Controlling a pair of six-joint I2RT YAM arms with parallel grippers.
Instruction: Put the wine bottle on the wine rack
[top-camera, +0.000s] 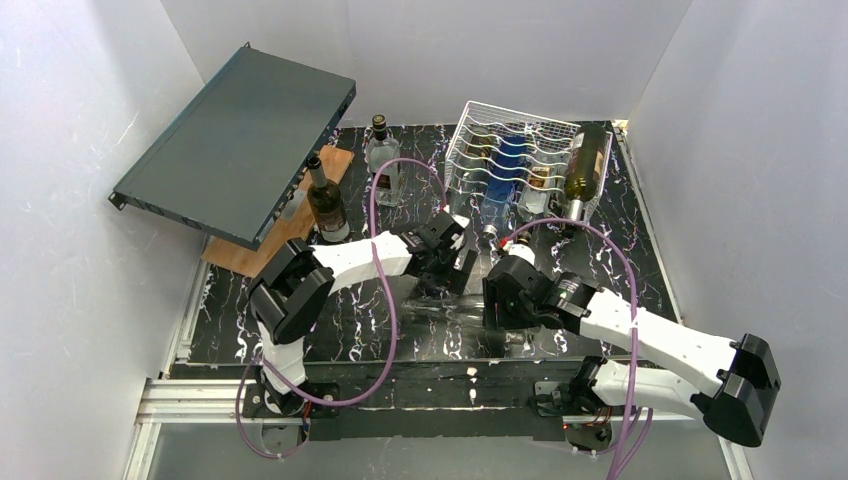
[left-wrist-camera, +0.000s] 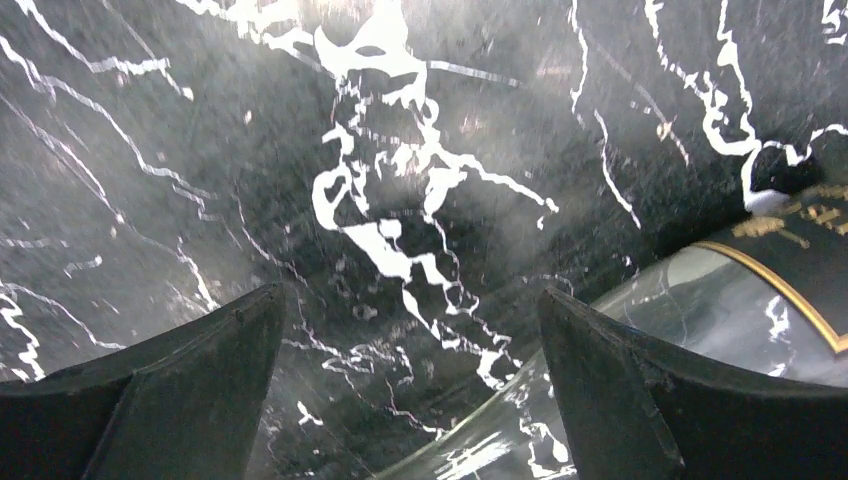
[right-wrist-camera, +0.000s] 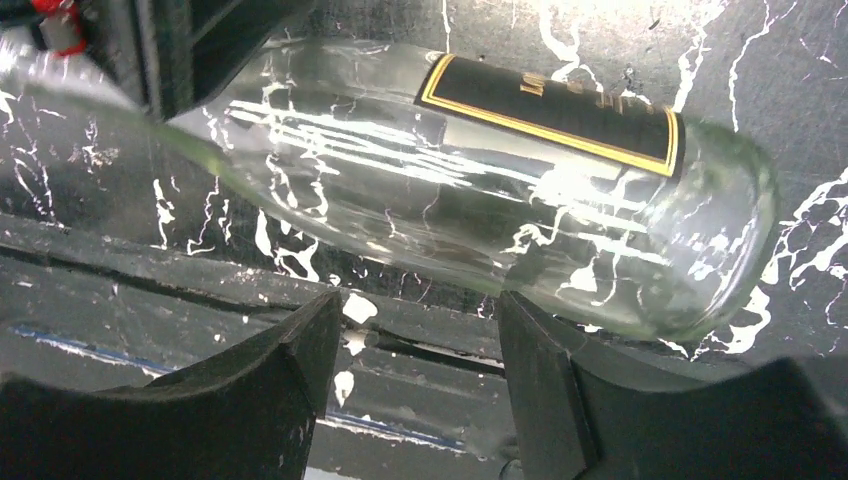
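Observation:
A clear glass wine bottle (right-wrist-camera: 450, 190) with a black, gold-edged label lies on its side on the black marble table. It is faint in the top view (top-camera: 462, 308), between the two grippers. My right gripper (right-wrist-camera: 420, 298) is open and empty, its fingertips just short of the bottle's body. My left gripper (left-wrist-camera: 410, 295) is open and empty over the table, with the bottle (left-wrist-camera: 720, 300) beside and behind its right finger. The white wire wine rack (top-camera: 470, 135) stands at the back right and holds several bottles.
A dark green bottle (top-camera: 585, 165) lies on the rack's right side. A flat dark-teal case (top-camera: 240, 140) leans at the back left over a wooden board (top-camera: 245, 255). A dark bottle (top-camera: 325, 205) and a clear bottle (top-camera: 382, 160) stand upright nearby. White walls enclose the table.

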